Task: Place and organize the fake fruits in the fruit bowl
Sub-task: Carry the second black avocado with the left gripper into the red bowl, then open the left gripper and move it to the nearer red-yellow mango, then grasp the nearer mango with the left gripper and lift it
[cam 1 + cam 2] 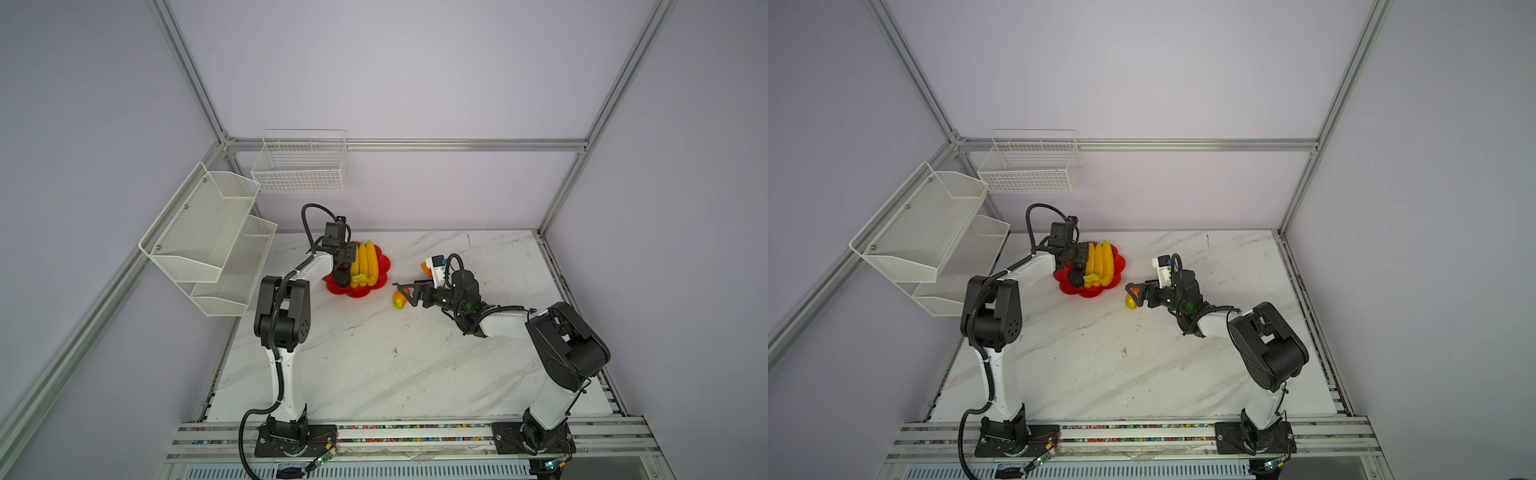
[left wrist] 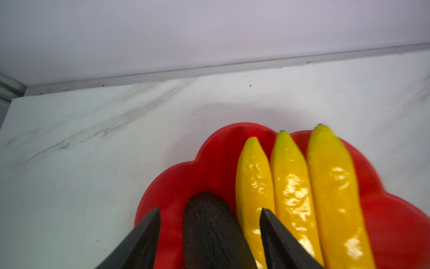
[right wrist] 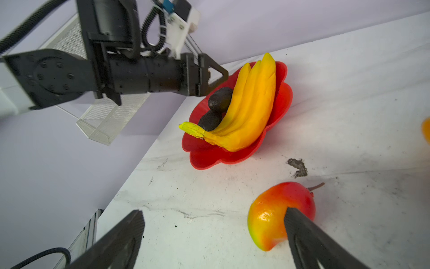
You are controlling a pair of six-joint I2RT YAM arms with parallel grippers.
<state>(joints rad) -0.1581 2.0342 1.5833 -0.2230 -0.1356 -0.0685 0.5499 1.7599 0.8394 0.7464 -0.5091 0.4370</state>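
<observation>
The red fruit bowl (image 1: 376, 289) (image 3: 280, 97) stands at the table's back left. In it lie the yellow bananas (image 1: 366, 262) (image 2: 290, 181) and two black avocados (image 3: 220, 99) (image 3: 209, 120). My left gripper (image 2: 210, 209) hangs open over the bowl; an avocado (image 2: 209, 230) lies in the bowl between its fingers, with a gap on each side. A mango (image 1: 400, 300) (image 3: 272, 216) rests on the table right of the bowl. My right gripper (image 3: 213, 210) (image 1: 404, 294) is open well above the table, one finger beside this mango. A second mango (image 1: 426, 268) lies behind the right wrist.
Two white mesh baskets (image 1: 208, 232) and a wire basket (image 1: 299, 166) hang on the left and back walls near the bowl. A dark smudge (image 3: 297, 166) marks the marble table (image 1: 374, 365) between bowl and mango.
</observation>
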